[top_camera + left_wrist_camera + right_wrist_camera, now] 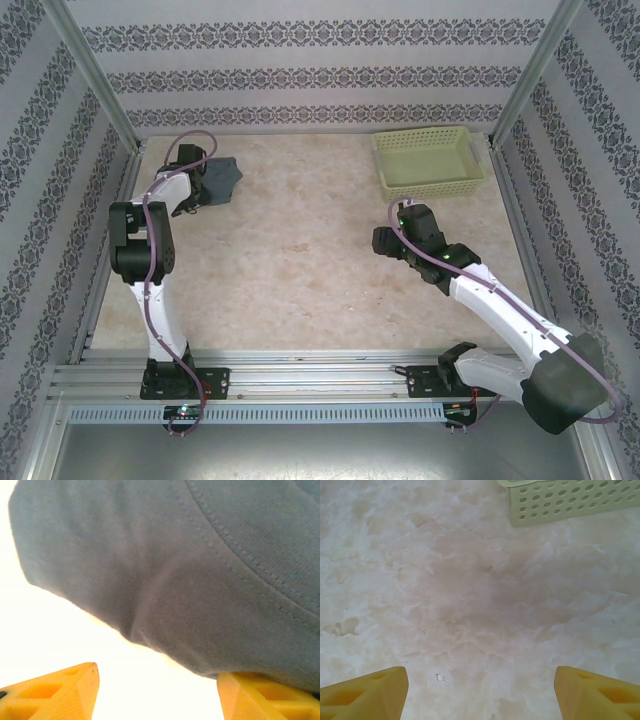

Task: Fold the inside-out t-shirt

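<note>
The inside-out t-shirt (224,180) is a slate blue-grey cloth folded into a small flat bundle at the far left of the table. My left gripper (200,186) is right at the bundle's left side. In the left wrist view the t-shirt (170,570) hangs close in front with a stitched hem showing. My left gripper (157,682) is open, the gap between its yellow fingertips bare, and the cloth's lower edge touches the right fingertip (260,692). My right gripper (384,241) hovers over bare table right of centre; it (480,685) stands open with nothing between its fingers.
A light green basket (428,135) stands at the back right, its perforated wall (570,502) ahead of the right gripper. Metal frame posts and patterned walls close in the table's sides and back. A rail runs along the near edge.
</note>
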